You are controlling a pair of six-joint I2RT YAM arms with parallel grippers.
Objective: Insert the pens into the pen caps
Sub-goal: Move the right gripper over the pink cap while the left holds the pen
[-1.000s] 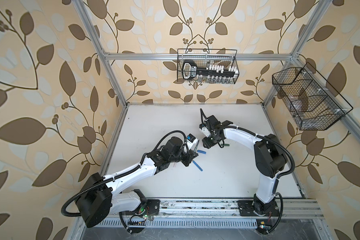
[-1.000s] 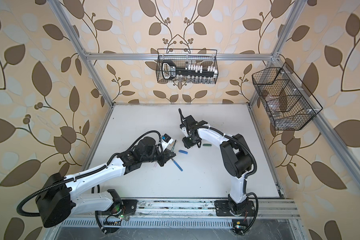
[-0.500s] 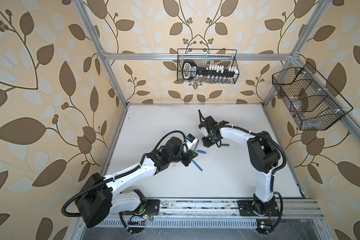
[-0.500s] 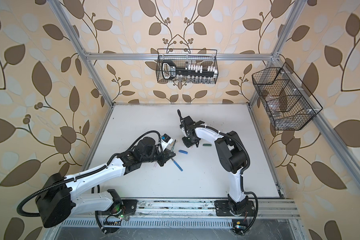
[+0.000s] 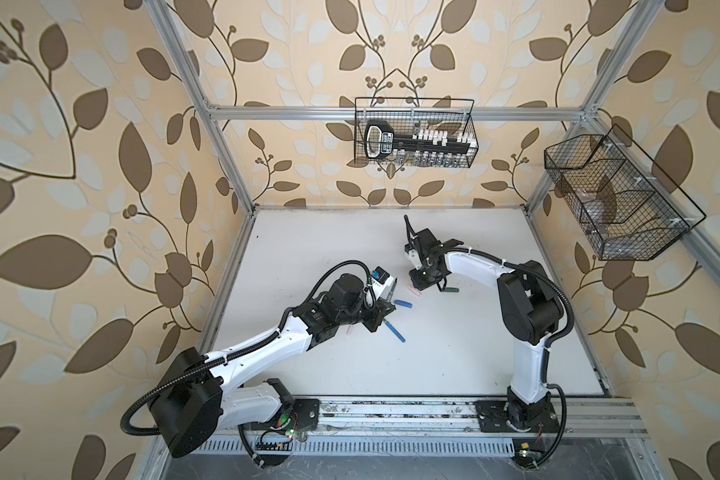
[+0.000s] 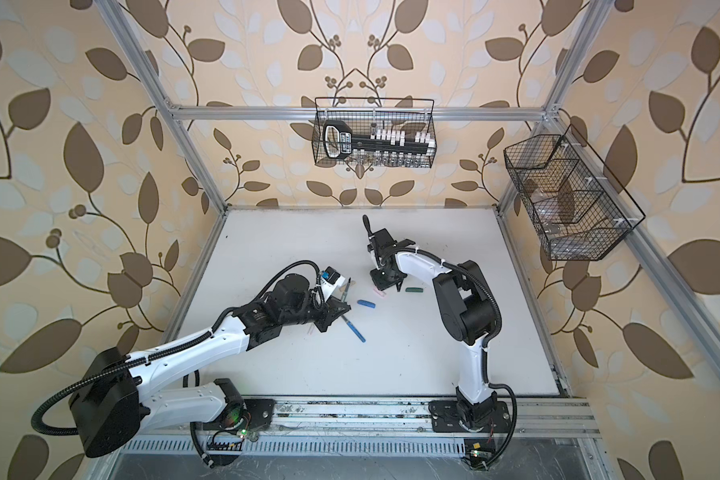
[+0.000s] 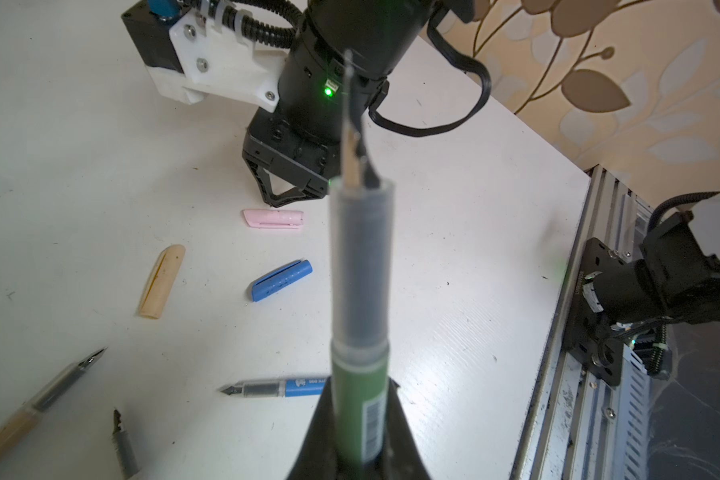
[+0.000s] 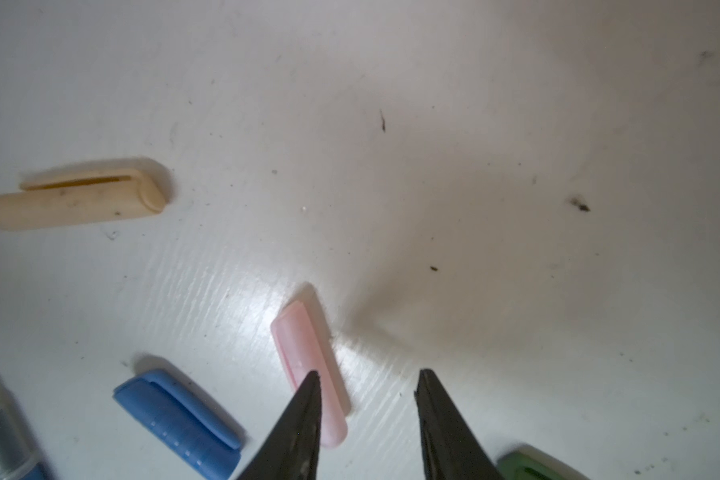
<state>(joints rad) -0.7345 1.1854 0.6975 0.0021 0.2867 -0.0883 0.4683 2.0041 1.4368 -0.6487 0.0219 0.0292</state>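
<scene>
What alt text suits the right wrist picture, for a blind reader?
Two dark fingers of the right gripper stand apart over a white table, one overlapping a pink cap. A blue cap and a tan cap lie nearby; a green cap peeks in at the edge.

I had my left arm (image 5: 262,347) stretched low and forward over the worktop (image 5: 454,357), its claw (image 7: 358,419) clamped tight on the green pen (image 7: 360,374). My right arm (image 5: 476,266) arched over from its base, wrist bent down, claw (image 8: 366,376) aimed at the worktop, jaws parted.
</scene>
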